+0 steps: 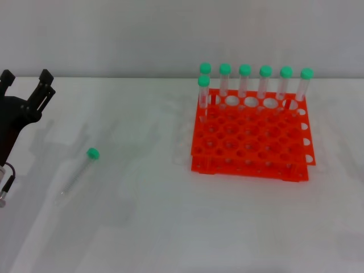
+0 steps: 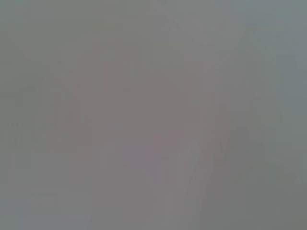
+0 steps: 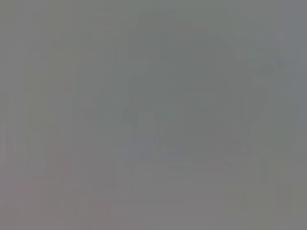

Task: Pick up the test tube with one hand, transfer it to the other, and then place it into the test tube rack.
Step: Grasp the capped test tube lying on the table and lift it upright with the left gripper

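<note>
A clear test tube [image 1: 78, 172] with a green cap [image 1: 92, 153] lies flat on the white table at the left, cap toward the back. My left gripper [image 1: 26, 78] is at the far left edge of the head view, open and empty, behind and to the left of the tube and apart from it. The orange-red test tube rack [image 1: 250, 142] stands at the right, with several green-capped tubes [image 1: 265, 82] upright along its back row. My right gripper is out of view. Both wrist views show only plain grey.
The white table [image 1: 142, 227] stretches between the lying tube and the rack. A pale wall [image 1: 170, 34] rises behind the table's far edge.
</note>
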Tool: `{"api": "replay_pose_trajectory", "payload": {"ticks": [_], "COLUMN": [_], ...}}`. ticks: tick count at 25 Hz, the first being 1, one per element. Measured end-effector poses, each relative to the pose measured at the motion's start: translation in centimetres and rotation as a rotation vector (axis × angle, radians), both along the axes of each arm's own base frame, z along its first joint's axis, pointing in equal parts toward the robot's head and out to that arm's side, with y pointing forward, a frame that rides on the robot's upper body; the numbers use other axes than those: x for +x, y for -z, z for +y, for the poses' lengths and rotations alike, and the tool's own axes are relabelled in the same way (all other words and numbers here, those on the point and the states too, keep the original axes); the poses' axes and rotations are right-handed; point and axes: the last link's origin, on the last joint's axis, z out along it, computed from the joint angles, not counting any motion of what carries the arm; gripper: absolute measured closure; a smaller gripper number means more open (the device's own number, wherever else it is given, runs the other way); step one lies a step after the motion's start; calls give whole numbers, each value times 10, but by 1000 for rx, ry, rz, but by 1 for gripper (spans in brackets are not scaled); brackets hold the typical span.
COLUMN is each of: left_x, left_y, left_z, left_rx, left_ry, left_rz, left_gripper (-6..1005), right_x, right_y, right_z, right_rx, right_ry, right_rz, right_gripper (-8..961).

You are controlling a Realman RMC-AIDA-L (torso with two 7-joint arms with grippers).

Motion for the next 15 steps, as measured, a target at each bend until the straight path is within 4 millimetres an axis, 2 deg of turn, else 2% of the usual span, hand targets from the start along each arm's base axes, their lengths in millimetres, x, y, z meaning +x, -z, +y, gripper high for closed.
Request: {"api": "replay_pose_trajectory", "payload": {"ticks": [15], "left_x": [-1], "left_y": [-1], "left_z": [0], "left_rx": [-39], "left_ry": [8], "left_rz": [-51], "left_gripper": [107], "right_x": [0], "right_y": [-1], "right_z": [1], "right_rx": [1], "right_ry": [3], "right_rz": [-9], "right_gripper": [74]}}
